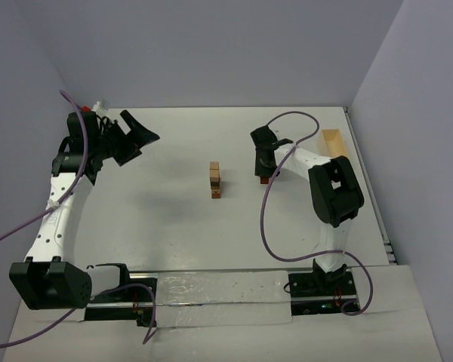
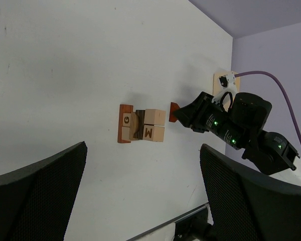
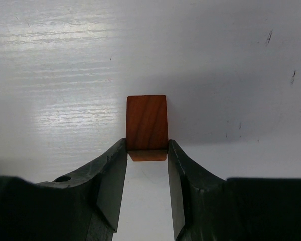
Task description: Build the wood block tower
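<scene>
My right gripper (image 3: pixel 147 148) is clamped on the red block's (image 3: pixel 147 122) end, probably leaving its face free for the tower (image 1: pixel 216 181). My left gripper (image 2: pixel 145 201) is wide open, empty and well apart.

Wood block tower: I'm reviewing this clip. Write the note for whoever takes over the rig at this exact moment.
Left gripper: open, empty, at the table's far left, facing the tower from a distance.
Right gripper: shut on a reddish-brown block, just right of the tower, not touching it.
Wood block tower: short stack mid-table, several blocks, two lettered cubes among them.
Done: the lower stack stands.
Left: add the held block. No loose blocks show; the pale box at far right looks empty.
</scene>
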### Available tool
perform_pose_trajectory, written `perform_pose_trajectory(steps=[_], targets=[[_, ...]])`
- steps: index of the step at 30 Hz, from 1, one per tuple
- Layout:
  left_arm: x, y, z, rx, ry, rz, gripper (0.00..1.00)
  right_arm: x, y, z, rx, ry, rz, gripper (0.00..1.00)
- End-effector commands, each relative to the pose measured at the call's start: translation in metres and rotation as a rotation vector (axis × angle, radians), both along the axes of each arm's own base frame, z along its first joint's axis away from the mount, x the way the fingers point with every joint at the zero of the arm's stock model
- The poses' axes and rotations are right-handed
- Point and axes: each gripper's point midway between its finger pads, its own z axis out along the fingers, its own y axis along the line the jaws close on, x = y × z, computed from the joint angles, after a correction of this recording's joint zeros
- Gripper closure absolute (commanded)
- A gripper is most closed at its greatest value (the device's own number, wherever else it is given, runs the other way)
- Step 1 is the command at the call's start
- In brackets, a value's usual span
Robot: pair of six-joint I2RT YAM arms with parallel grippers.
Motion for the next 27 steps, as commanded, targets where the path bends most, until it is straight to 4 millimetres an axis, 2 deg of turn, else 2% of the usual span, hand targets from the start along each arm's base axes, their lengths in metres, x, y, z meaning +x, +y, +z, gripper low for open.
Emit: perform_pose_trajectory(steps=[1, 3, 7, 10, 11, 12, 14, 19, 22, 27], targets=[[0.007, 0.000, 0.012, -0.024, -0.050, -0.004, 0.01, 0.011, -0.002, 0.009, -0.003, -0.027, -0.011, 0.65], [0.007, 0.000, 0.013, -0.023, -0.053, -0.002, 0.01, 0.009, -0.001, 0.009, 0.000, -0.021, -0.012, 0.70], [0.007, 0.001, 0.013, -0.020, -0.052, 0.000, 0.01, 0.008, 0.001, 0.013, 0.015, -0.017, -0.007, 0.86], [0.005, 0.003, 0.013, -0.009, -0.059, 0.003, 0.01, 0.002, 0.008, 0.028, 0.059, -0.013, 0.012, 1.00], [0.005, 0.003, 0.012, -0.006, -0.060, 0.005, 0.01, 0.002, 0.010, 0.036, 0.072, -0.025, 0.018, 1.00], [0.005, 0.004, 0.011, 0.001, -0.063, 0.006, 0.01, 0.002, 0.012, 0.045, 0.083, -0.044, 0.021, 1.00], [0.005, 0.009, 0.005, 0.034, -0.066, 0.021, 0.01, 0.001, 0.019, 0.079, 0.115, -0.108, 0.037, 1.00], [0.007, 0.027, 0.000, 0.132, -0.092, 0.085, 0.01, -0.012, 0.038, 0.146, 0.202, -0.202, 0.085, 1.00], [0.006, 0.040, -0.005, 0.167, -0.077, 0.152, 0.01, -0.023, 0.044, 0.179, 0.237, -0.232, 0.097, 1.00], [0.002, 0.051, -0.015, 0.213, -0.048, 0.199, 0.01, -0.041, 0.049, 0.215, 0.234, -0.276, 0.047, 1.00]])
